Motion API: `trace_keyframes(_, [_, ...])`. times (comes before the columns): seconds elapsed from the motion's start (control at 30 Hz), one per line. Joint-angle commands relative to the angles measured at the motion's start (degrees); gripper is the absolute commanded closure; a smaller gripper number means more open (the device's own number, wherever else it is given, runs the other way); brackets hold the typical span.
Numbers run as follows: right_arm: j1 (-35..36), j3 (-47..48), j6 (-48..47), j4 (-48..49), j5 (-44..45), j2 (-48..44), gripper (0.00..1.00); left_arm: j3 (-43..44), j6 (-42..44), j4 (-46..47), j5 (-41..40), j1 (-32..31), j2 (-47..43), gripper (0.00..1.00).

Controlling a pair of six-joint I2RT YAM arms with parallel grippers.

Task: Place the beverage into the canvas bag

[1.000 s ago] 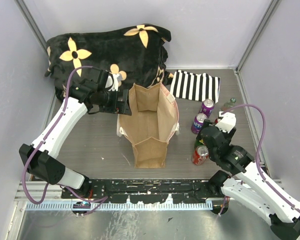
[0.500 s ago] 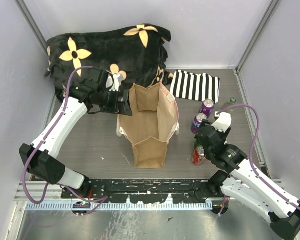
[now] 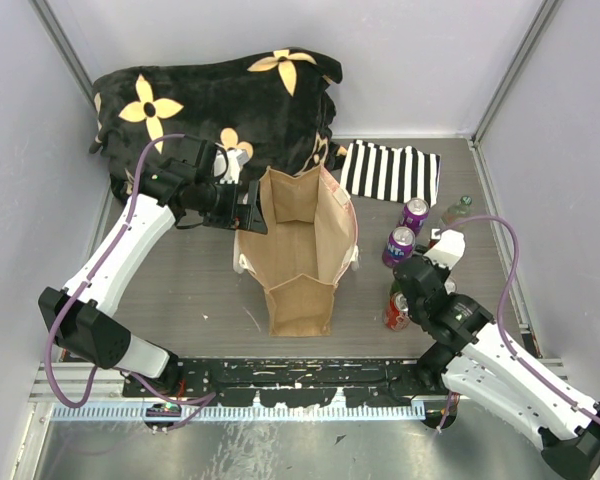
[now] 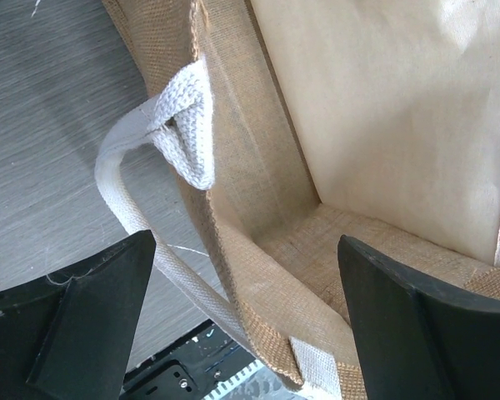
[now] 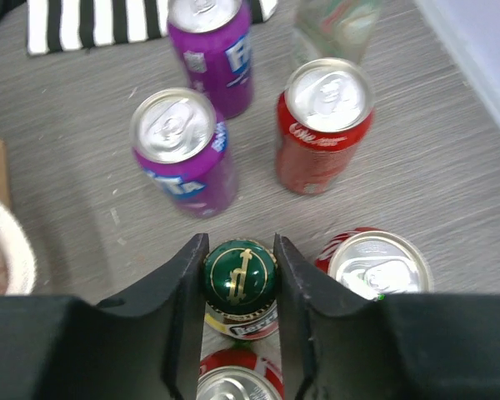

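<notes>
The canvas bag (image 3: 300, 250) stands open-mouthed in the middle of the table, tan with white strap handles (image 4: 183, 125). My left gripper (image 3: 250, 208) is open at the bag's back left corner; in the left wrist view its fingers (image 4: 92, 317) straddle the bag wall (image 4: 383, 125) and strap without pinching them. The beverage is a green bottle (image 5: 241, 271) with a gold-marked cap, upright among cans right of the bag (image 3: 394, 290). My right gripper (image 5: 239, 243) is over it, both fingers pressed against the sides of its cap.
Two purple cans (image 5: 179, 142) (image 5: 212, 42), several red cans (image 5: 325, 117) (image 5: 379, 267) and a clear bottle (image 5: 333, 25) crowd around the green bottle. A black-and-white striped cloth (image 3: 390, 172) and a black flowered blanket (image 3: 220, 100) lie at the back.
My right gripper has come down and left over the green bottle and its fingers have closed onto the cap. The left arm and bag have barely moved.
</notes>
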Motion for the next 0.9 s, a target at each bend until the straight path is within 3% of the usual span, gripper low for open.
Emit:
trace_keyframes(0.0, [0.05,-0.75,1.09,2.41,3.20,-2.05,0.75,-0.78,-0.24,-0.56,1.98,-0.02,0.11,0.02])
trace_keyframes(0.2, [0.00,-1.10,1.04,2.33,3.21,-3.48,0.99,-1.06,-0.24,-0.56,2.34,-0.03,0.10,0.02])
trace_keyframes(0.87, [0.00,11.48,-3.97,8.31,3.91,-0.91,0.99,-0.79,0.80,-1.44,2.89,-0.03,-0.17,0.02])
